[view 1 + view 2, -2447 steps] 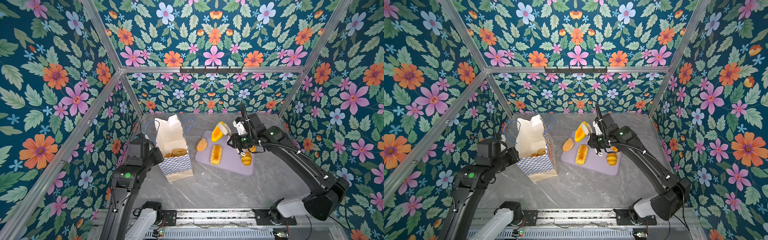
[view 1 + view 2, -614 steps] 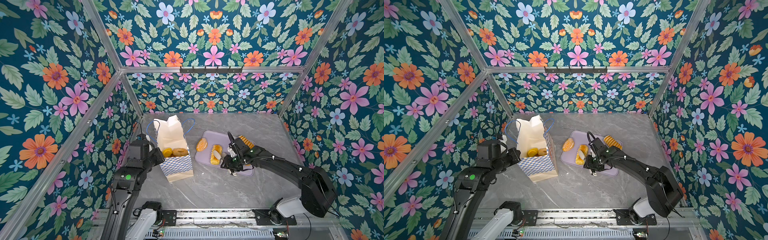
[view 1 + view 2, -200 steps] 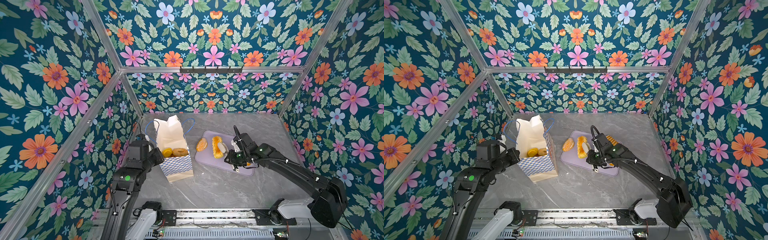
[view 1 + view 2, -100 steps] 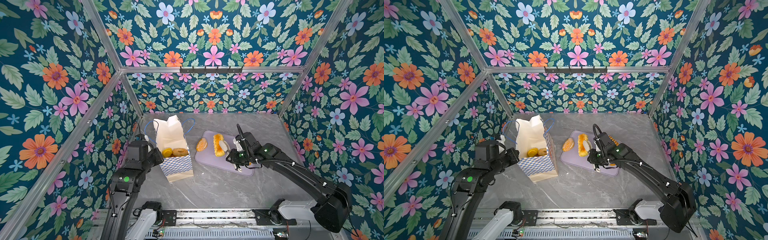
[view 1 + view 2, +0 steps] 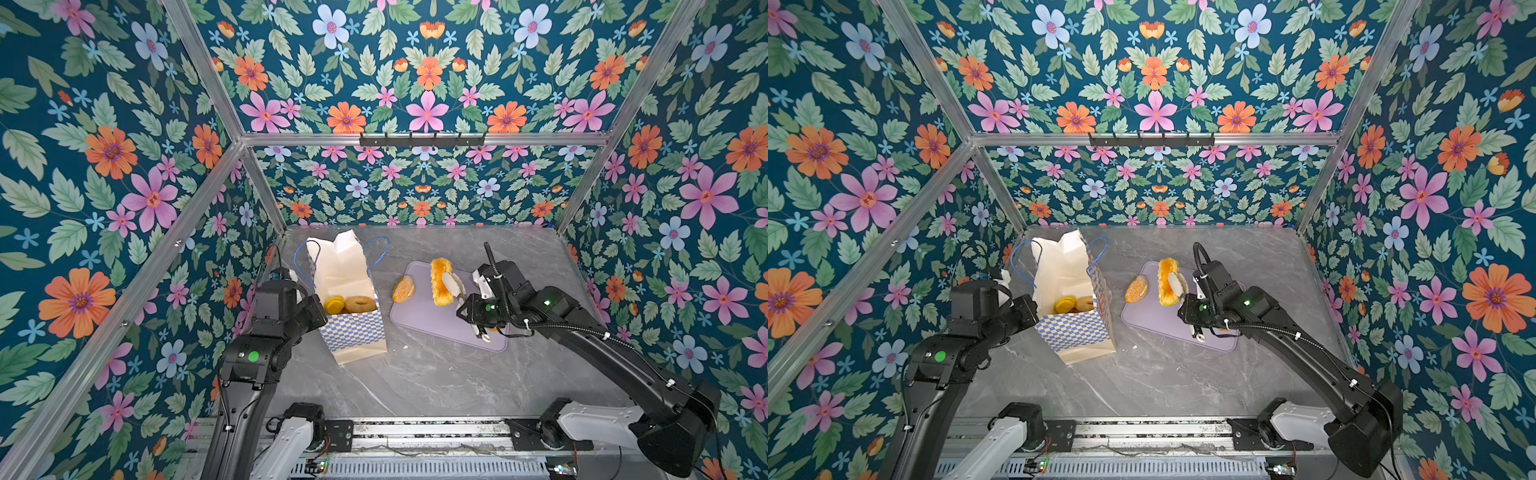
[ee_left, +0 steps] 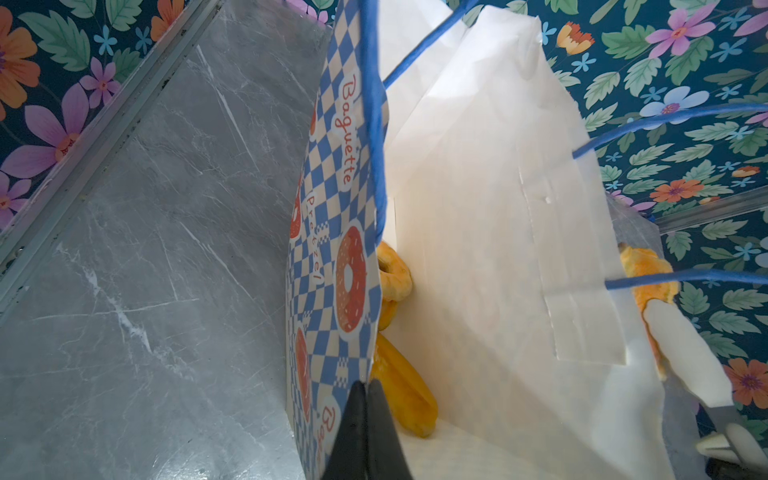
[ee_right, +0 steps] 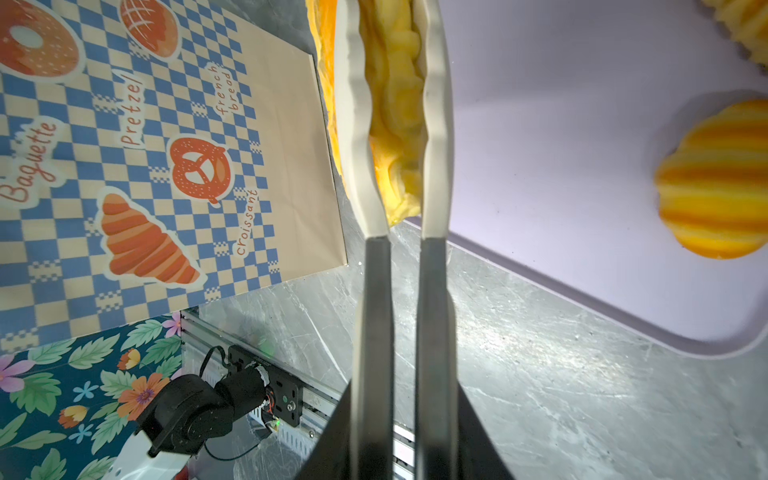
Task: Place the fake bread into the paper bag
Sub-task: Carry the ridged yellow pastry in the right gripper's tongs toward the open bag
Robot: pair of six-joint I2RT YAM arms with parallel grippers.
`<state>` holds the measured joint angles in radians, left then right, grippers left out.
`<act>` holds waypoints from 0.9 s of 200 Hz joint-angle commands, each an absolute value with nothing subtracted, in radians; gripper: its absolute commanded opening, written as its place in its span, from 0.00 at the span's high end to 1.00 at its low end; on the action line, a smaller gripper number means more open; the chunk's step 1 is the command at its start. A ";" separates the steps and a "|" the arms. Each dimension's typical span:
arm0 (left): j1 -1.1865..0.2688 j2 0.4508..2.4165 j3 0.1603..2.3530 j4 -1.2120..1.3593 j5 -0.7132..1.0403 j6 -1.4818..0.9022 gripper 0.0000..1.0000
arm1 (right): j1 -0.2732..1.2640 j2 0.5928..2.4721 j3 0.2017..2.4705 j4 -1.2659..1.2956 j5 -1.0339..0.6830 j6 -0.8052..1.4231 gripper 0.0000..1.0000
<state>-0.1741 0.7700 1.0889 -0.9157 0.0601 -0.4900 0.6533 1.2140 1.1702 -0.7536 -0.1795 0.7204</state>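
Before the left gripper (image 6: 366, 390) pinched shut on the paper bag (image 5: 353, 332) rim, the right gripper (image 5: 452, 286) clamped its lifted long loaf (image 5: 438, 276): bag steadied for dropping.

Upright checkered paper bag (image 5: 354, 334) holds a bagel (image 5: 360, 304); ridged yellow loaf (image 5: 439, 277) gripped.

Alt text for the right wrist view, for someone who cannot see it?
The right claw grips a ridged yellow toy loaf between its white fingers. Beyond it are a lilac tray with a striped round roll and the checkered paper bag.
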 commanded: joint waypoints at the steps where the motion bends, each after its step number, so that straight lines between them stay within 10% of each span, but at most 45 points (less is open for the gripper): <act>1: -0.174 0.772 1.095 -0.917 0.055 -0.480 0.97 | 0.654 1.203 1.181 -0.762 -0.157 0.705 0.70; 180: -0.174 0.764 1.098 -0.919 0.055 -0.481 0.96 | 0.653 1.183 1.352 -0.880 -0.108 0.640 0.70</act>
<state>-0.1738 0.7647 1.0889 -0.9176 0.0601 -0.4900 0.6533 1.1919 1.3258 -0.8753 -0.1284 0.6640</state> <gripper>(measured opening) 0.050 0.301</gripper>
